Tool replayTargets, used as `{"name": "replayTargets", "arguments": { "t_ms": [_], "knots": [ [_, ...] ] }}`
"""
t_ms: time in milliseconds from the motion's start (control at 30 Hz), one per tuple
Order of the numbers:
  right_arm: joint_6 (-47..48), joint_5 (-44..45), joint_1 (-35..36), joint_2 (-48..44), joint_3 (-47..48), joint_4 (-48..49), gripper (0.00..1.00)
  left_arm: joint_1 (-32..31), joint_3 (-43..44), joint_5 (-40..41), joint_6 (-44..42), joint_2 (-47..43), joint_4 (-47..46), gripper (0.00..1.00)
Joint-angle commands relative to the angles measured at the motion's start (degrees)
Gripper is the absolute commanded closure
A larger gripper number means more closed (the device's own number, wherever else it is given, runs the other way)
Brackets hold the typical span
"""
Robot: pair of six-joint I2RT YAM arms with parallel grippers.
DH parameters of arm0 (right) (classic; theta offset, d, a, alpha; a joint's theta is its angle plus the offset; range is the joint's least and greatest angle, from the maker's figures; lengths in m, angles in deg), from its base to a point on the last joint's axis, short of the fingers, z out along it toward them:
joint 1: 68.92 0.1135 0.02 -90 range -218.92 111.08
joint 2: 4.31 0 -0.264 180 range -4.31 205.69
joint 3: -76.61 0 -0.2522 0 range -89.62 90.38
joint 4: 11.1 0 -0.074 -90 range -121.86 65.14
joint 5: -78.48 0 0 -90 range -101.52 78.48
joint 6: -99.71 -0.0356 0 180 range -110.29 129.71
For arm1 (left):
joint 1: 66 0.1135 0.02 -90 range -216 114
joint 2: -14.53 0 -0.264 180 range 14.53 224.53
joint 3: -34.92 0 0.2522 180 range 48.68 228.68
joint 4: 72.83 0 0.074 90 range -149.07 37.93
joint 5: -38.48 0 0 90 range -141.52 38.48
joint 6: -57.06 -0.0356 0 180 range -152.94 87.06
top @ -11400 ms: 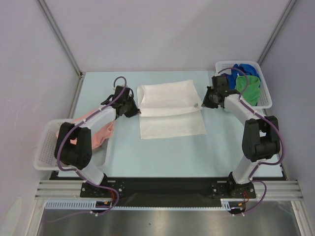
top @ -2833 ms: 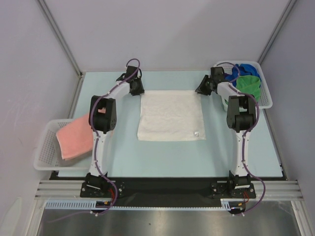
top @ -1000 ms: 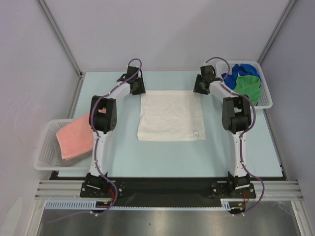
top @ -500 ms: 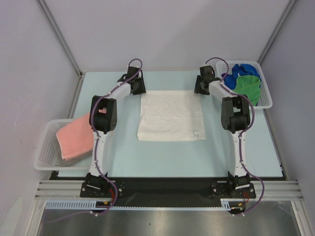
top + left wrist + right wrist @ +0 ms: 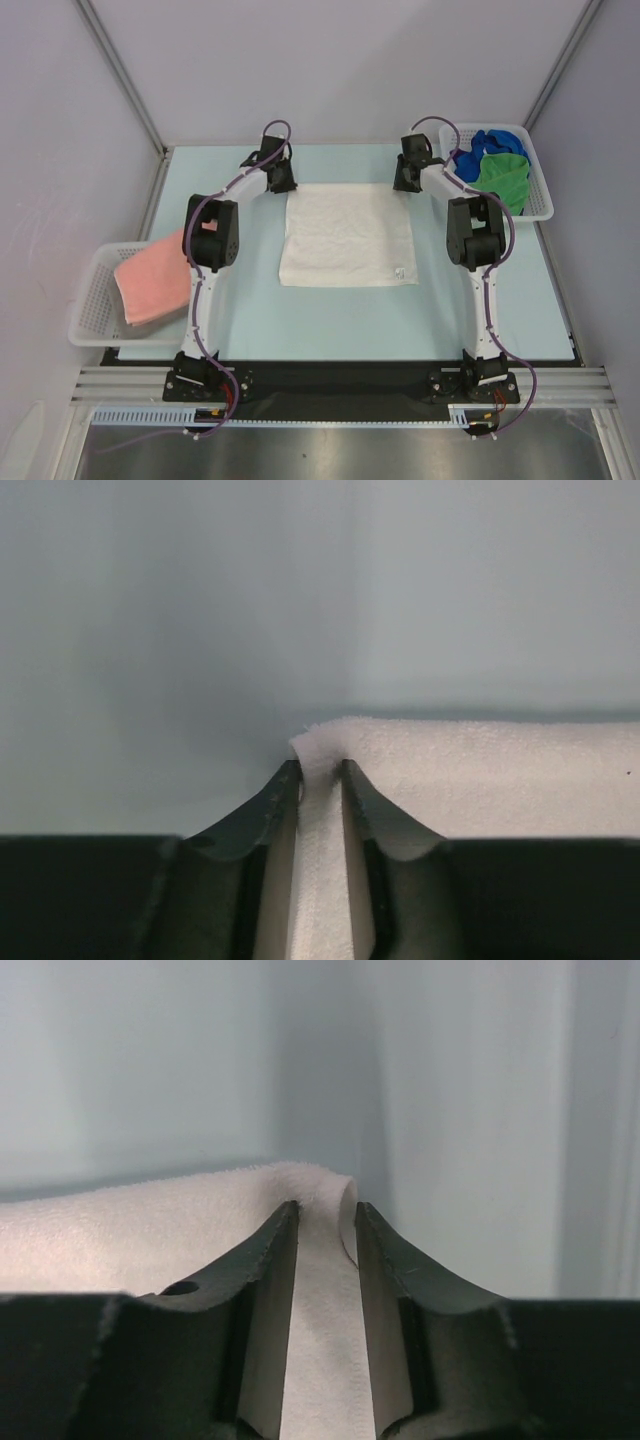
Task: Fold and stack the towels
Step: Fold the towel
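The pale blue desk (image 5: 330,320) carries a white towel (image 5: 348,238) spread flat at its middle, reaching close to the far edge. One white lattice basket (image 5: 541,192) sits in the far right corner, and another basket (image 5: 88,300) sits at the left edge, toward the near corner.

The left claw (image 5: 281,181) and right claw (image 5: 404,178) are covering the far corners of the white towel (image 5: 348,238) from above; the left arm (image 5: 210,232) is hiding an edge of the pink towel (image 5: 150,282); the green towel (image 5: 503,172) is burying part of the blue towel (image 5: 495,140); the corner tag (image 5: 401,270) is showing too small to read
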Motion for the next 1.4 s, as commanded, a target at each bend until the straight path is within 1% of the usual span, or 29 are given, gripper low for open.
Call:
{"name": "replayTargets", "arguments": {
  "t_ms": [0,33,100,200,233,267,300,333,533,667,800,933,1033,1167,1367],
  "knots": [
    [0.9,0.4,0.4,0.5,2.0,-0.6,0.66,-1.0,0.1,-1.2,0.2,1.8,2.0,0.76],
    [1.0,0.4,0.4,0.6,2.2,-0.7,0.69,-1.0,0.2,-1.1,0.1,1.8,2.0,0.8],
    [1.3,0.3,0.4,0.7,2.7,-0.9,0.73,-1.0,0.6,-1.0,0.0,1.7,2.0,0.84],
    [1.4,-0.1,-0.2,0.8,3.3,-0.7,0.81,-0.6,1.7,-0.6,-0.2,1.5,1.8,0.93],
    [1.4,-0.6,-0.4,0.8,3.4,-0.7,0.87,-0.4,1.8,-0.8,-0.3,1.3,1.6,0.97],
    [1.3,-1.5,-0.8,0.6,3.4,-0.3,0.88,-0.3,2.0,-1.1,-0.3,1.2,1.3,1.0],
    [1.1,-1.9,-1.0,0.5,3.3,0.0,0.93,-0.1,2.0,-1.6,-0.4,1.2,0.4,1.0],
    [1.1,-2.2,-1.1,0.3,3.1,0.2,1.0,0.1,1.9,-2.1,-0.5,1.1,-0.2,1.0],
    [1.1,-3.4,-1.9,-1.8,1.6,3.7,1.0,0.9,0.7,-3.8,-0.5,-0.7,-5.2,1.0],
    [0.2,-4.7,-2.7,-3.6,0.1,7.0,1.0,1.8,-2.8,-4.4,-0.6,-3.8,-11.0,1.0],
    [0.0,-5.0,-3.2,-5.2,-1.7,8.8,1.0,2.3,-3.5,-5.1,-2.1,-5.8,-15.2,1.0],
    [-0.6,-5.2,-3.2,-8.2,-5.8,11.8,1.0,3.0,-4.6,-7.7,-2.4,-7.2,-17.6,1.0],
    [-1.1,-5.0,-3.5,-10.9,-9.4,14.6,1.0,3.3,-7.8,-8.3,-2.0,-9.7,-20.9,1.0],
    [-2.2,-6.1,-4.2,-13.6,-12.9,17.1,1.0,3.3,-15.3,-8.9,-1.9,-13.7,-28.7,1.0],
    [-4.5,-7.1,-4.6,-18.2,-20.2,20.7,1.0,3.3,-20.2,-9.5,-1.4,-16.8,-30.4,1.0]
  ]
}}
